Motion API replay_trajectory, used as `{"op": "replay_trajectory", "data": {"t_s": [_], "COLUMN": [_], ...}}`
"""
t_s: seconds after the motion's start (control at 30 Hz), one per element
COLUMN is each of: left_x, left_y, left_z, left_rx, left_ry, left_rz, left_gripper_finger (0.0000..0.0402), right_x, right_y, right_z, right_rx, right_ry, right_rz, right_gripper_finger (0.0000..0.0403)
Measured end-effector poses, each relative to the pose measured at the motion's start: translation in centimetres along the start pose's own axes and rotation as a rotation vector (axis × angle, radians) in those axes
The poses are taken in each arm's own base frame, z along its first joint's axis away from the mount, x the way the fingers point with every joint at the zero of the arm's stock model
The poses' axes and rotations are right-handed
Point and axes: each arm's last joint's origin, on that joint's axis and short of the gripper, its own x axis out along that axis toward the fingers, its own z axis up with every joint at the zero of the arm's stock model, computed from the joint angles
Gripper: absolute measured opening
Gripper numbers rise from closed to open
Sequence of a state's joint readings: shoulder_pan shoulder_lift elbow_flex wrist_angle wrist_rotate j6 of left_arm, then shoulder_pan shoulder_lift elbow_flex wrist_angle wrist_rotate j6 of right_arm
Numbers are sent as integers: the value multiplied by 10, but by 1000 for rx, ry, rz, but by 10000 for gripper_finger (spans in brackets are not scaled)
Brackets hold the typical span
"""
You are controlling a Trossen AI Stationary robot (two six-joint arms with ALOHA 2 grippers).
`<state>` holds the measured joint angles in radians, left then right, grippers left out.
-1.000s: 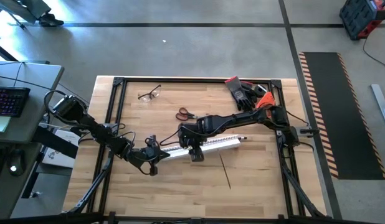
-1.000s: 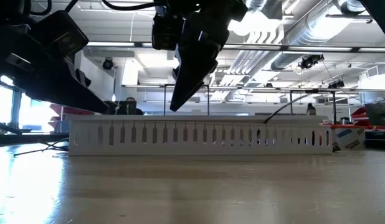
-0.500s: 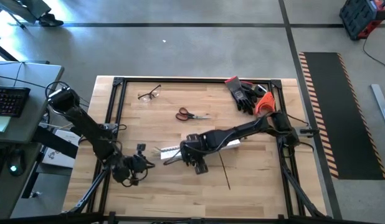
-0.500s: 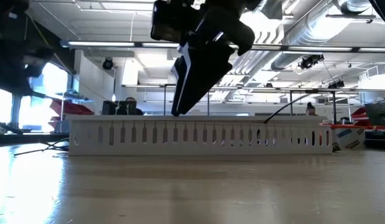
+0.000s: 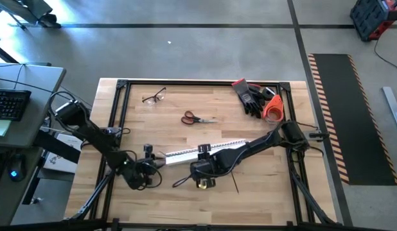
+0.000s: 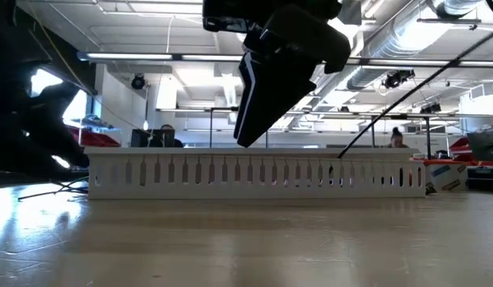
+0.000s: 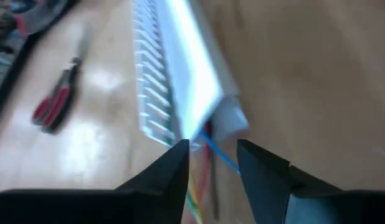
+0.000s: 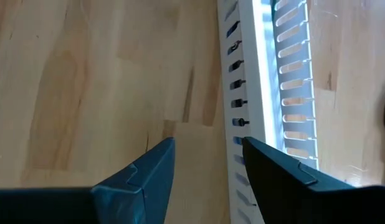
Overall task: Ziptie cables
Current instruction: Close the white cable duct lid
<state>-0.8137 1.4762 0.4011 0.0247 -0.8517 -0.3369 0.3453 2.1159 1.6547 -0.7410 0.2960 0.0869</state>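
Left gripper (image 7: 212, 165) hovers with fingers apart and nothing between them at the near end of the white duct (image 5: 205, 151), where the cables (image 7: 208, 163) poke out. Right gripper (image 8: 208, 168) hangs spread and empty beside the duct, ziptie (image 5: 232, 178) lying just beside it on the table (image 5: 173, 199). Looks like the gathering step; next, someone must pinch that thin strip cleanly

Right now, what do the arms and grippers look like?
Both arms are dark, near-black, with jointed tubular links and thin black cables looping along them. The left gripper and right gripper each have two flat, angular dark fingers with stepped inner edges. No markings visible.
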Motion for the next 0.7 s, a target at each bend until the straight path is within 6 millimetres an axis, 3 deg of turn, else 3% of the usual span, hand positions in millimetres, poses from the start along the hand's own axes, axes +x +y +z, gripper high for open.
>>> {"op": "replay_trajectory", "data": {"t_s": [0.13,0.43,0.7], "left_x": [7,29,32], "left_y": [1,-7,-13], "left_z": [0,1,16], "left_rx": [-29,-6,89], "left_ry": [5,-30,-54], "left_rz": [24,63,170], "left_gripper_finger": [116,51,3], "right_x": [0,0,0], "right_y": [1,1,2], "right_z": [0,0,0], "right_rx": [3,16,16], "right_ry": [2,1,-3], "right_rz": [0,0,-3], "right_gripper_finger": [177,177,177]}}
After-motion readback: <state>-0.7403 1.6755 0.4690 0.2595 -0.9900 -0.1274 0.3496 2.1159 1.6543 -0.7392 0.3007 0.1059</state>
